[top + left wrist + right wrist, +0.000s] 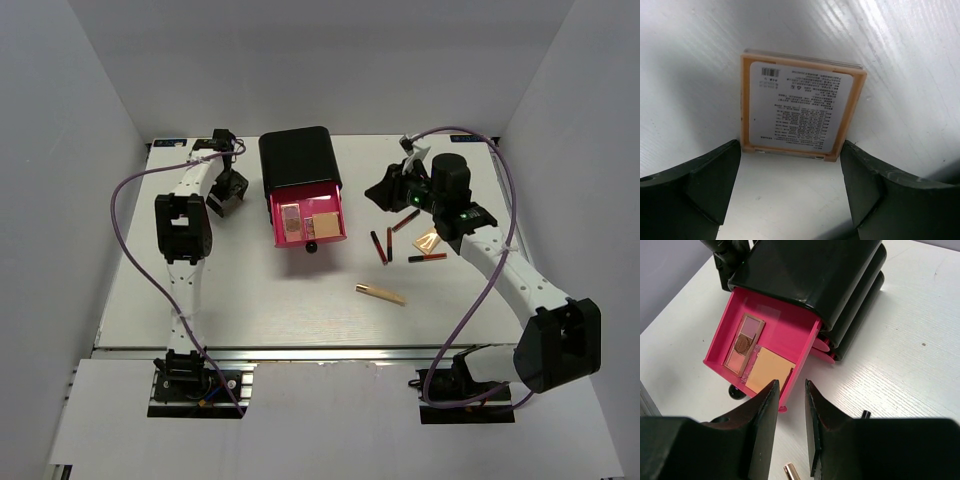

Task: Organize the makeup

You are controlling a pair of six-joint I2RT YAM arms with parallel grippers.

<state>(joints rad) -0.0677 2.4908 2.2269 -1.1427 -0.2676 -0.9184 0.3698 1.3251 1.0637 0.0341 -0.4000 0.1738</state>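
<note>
As the top camera looks down, the table [250,300] carries a black box [297,155] near its far edge, with one pink drawer [334,200] pulled open toward the arms. A palette [291,220] and a stored compact [322,224] already lie in it. The left fingers [228,195] hang just left of the box and hide whatever is under them. The right fingers [385,190] hover on the box's right. Beside them on the table lie thin dark-red lip sticks [389,243] and a small flat peach-gold piece [428,240], and nearer the arms a gold-beige stick [380,293].

In the left wrist view, a square compact [800,107] lies label side up, flat on the table. The left fingers [710,175] are spread wide and hold nothing. Their tips stand just beside the compact's two near corners, and whether they touch it cannot be told.

In the right wrist view, the right fingers [760,425] are parted by only a narrow gap, with nothing between them, and they point at the drawer [790,325]. The palette [745,342] and stored compact [769,370] sit at its front, and bare floor shows behind them.

The step in hand looks like grasping the compact. It likely goes best if the left fingers reach further along its sides before closing. A pinch on the corners alone could twist or flick so thin a piece.
</note>
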